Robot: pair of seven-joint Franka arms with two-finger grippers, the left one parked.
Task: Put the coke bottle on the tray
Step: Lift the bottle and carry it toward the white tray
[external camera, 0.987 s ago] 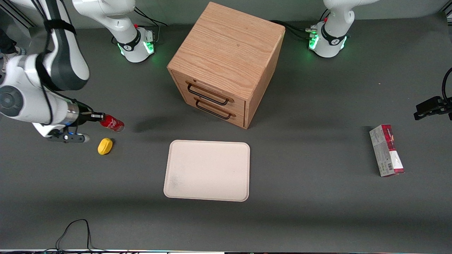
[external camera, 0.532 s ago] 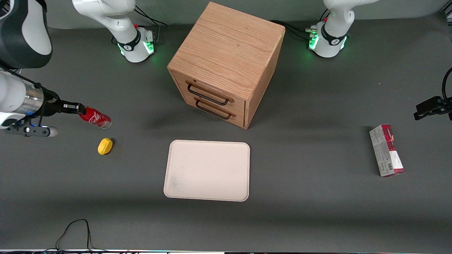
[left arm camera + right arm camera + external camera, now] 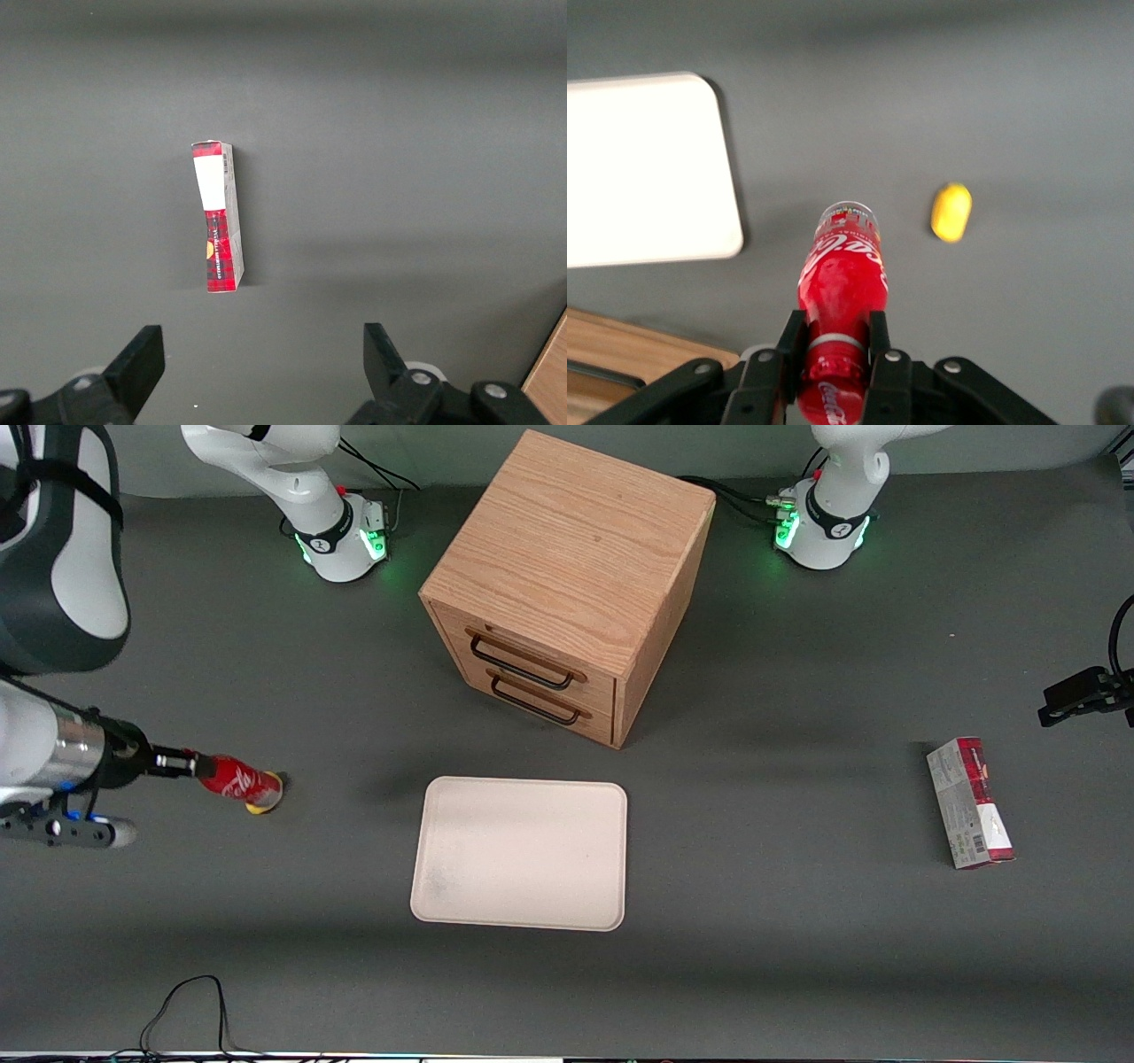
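— What lay on the dark grey bench [image 3: 797, 957]?

— A cream-pink tray [image 3: 520, 853] sat flat in front of an oak two-drawer cabinet [image 3: 567, 584], nearer the front camera than it. A red-and-grey carton [image 3: 969, 802] lay well apart, toward the parked arm's end.

— And the claw [image 3: 184, 763]?

— It hung above the bench toward the working arm's end, clenched on the neck of the coke bottle [image 3: 236, 781]. From the wrist, its fingers [image 3: 877, 345] pressed either side of the bottle [image 3: 842, 301] just below the cap.

— Where was the bottle itself?

— Held off the bench, nearly upright, clear base pointing down, well short of the tray. In the front view it overlapped the yellow lemon-shaped toy [image 3: 266, 804]; from the wrist the toy [image 3: 951, 212] lay apart from it.
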